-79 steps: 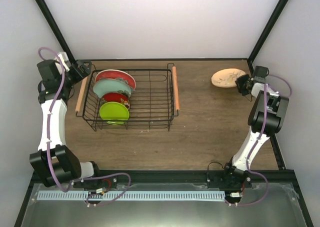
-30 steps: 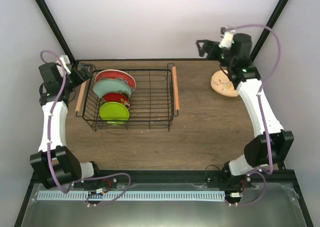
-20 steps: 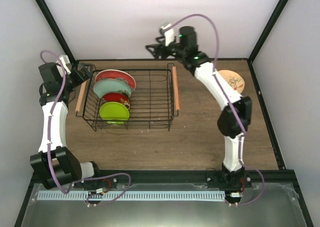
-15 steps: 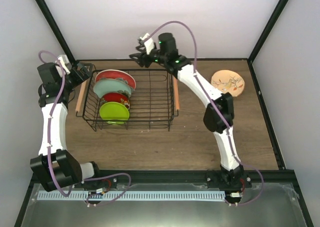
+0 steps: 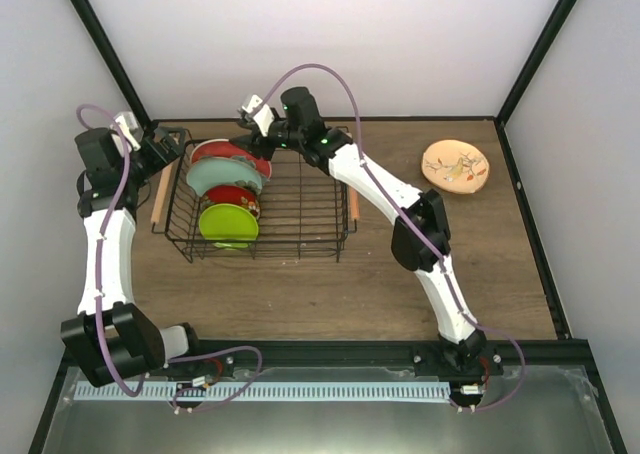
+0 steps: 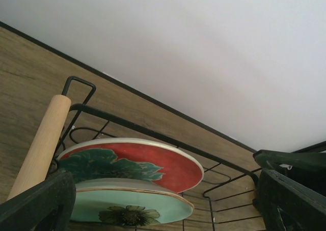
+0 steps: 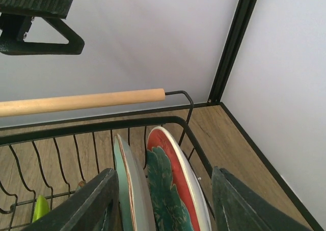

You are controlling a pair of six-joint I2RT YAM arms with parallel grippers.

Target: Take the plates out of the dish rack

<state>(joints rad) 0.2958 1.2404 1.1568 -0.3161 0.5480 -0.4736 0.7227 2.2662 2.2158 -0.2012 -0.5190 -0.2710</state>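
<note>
Over rack (image 5: 300, 189) | right end effector (image 7: 164, 210) spread astride red-rimmed plate (image 7: 170, 162), base cropped | left end effector (image 6: 163, 205) spread

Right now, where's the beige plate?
In the top view, the beige plate lies flat on the table at the far right, near the back corner, well apart from the dish rack on the left.

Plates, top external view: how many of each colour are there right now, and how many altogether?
Red-rimmed plate with teal floral centre: 1
Pale mint green plate: 1
Small red patterned plate: 1
Lime green plate: 1
Beige plate: 1
Total: 5 plates, 4 standing in the dish rack and 1 lying on the table.
</note>
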